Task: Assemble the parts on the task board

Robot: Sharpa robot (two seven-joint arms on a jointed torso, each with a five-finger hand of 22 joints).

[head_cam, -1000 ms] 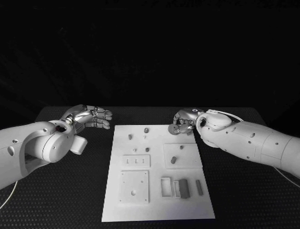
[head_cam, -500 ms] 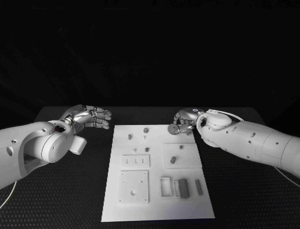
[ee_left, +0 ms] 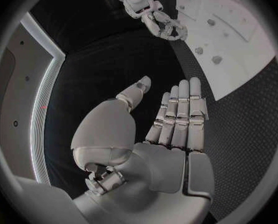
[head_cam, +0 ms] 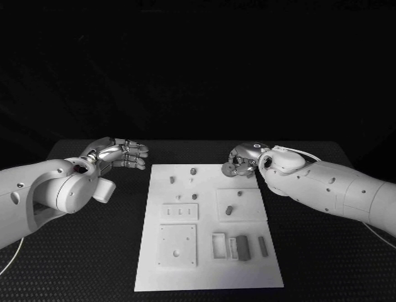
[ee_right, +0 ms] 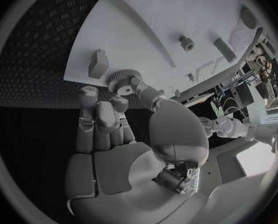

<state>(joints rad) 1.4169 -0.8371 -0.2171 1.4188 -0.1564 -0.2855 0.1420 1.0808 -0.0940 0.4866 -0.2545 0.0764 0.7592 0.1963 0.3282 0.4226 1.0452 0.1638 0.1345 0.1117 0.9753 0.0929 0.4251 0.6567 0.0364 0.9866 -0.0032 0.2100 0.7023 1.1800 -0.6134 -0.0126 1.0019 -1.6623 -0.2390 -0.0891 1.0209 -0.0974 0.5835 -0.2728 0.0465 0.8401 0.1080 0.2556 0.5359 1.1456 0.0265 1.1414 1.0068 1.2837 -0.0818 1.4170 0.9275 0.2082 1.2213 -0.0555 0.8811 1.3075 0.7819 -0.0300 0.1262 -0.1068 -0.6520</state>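
Note:
The white task board (head_cam: 207, 267) lies in the middle of the black table. Small grey parts stand on its far half, among them a peg (head_cam: 192, 170) and another peg (head_cam: 172, 180). My right hand (head_cam: 245, 157) hovers at the board's far right corner and pinches a round ridged part (head_cam: 230, 170) in its fingertips. The right wrist view has that ridged part (ee_right: 123, 79) close above the board (ee_right: 151, 25), near a small block (ee_right: 98, 63). My left hand (head_cam: 121, 153) is off the board's far left corner, fingers straight and together, holding nothing (ee_left: 170, 119).
On the board's near half lie two flat plates (head_cam: 179, 212) (head_cam: 177, 246), a rectangular frame (head_cam: 218, 246) and two bars (head_cam: 243, 248). Black ribbed table (head_cam: 316, 251) runs on both sides of the board. The right arm's forearm (head_cam: 343, 189) crosses the table's right side.

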